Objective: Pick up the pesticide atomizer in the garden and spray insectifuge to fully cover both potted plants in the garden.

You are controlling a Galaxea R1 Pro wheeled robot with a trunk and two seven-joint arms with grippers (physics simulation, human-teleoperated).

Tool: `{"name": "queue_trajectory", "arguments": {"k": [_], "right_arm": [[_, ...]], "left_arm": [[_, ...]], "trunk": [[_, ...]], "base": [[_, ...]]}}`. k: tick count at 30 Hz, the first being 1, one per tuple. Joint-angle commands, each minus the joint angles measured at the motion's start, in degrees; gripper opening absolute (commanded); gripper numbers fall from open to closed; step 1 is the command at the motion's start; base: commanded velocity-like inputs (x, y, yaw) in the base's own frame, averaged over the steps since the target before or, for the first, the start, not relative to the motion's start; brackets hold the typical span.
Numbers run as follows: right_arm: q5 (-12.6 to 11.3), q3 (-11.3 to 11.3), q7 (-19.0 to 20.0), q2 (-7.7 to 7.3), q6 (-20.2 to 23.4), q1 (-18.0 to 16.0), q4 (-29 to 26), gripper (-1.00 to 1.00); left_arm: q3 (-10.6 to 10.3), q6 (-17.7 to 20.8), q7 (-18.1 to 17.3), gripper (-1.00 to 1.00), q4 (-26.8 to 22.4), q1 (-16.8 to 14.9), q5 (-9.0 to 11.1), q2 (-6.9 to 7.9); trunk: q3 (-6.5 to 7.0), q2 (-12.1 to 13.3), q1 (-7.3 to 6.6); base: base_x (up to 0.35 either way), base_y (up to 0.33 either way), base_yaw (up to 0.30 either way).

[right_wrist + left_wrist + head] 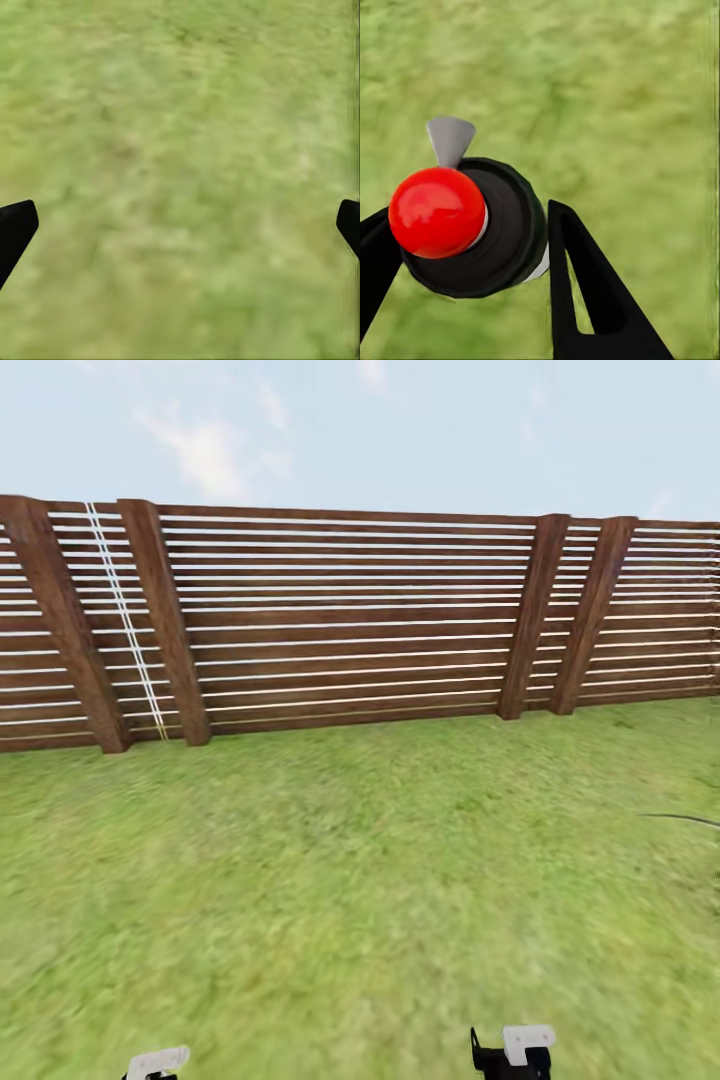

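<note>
The pesticide atomizer (514,229) sits between the two black fingers (585,292) of my left gripper (465,219), which is shut on it. Seen from above, it shows a red round cap, a dark round body with a white band, and a small grey nozzle (450,139). Under it lies the garden lawn (330,880). My right gripper (185,221) is wide open over bare grass, with just its black fingertips at the frame's sides. In the head view, both grippers peek in at the bottom edge, left gripper (155,1063) and right gripper (515,1050). The potted plants are out of view, except for a leaf at the head view's right edge.
A brown horizontal-slat wooden fence (350,620) with thick leaning posts runs across the far side of the lawn. Open grass stretches from me to the fence. A thin dark curved leaf of a potted plant sticks out over the grass at the right edge.
</note>
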Motion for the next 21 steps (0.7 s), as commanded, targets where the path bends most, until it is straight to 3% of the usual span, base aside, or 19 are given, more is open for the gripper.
{"name": "queue_trajectory", "arguments": {"k": [1, 21], "right_arm": [[0.62, -0.03, -0.49, 0.01, -0.06, -0.05, 0.07, 1.0], [0.67, -0.03, -0.49, 0.01, -0.06, -0.05, 0.07, 1.0]], "left_arm": [[0.38, -0.21, 0.14, -1.0, 0.05, -0.03, -0.59, 0.0], [0.38, -0.21, 0.14, -1.0, 0.05, -0.03, -0.58, 0.0]], "trunk": [[-0.05, -0.02, 0.02], [-0.05, -0.02, 0.02]], "base": [[0.339, 0.0, -0.264], [0.339, 0.061, -0.264]]}}
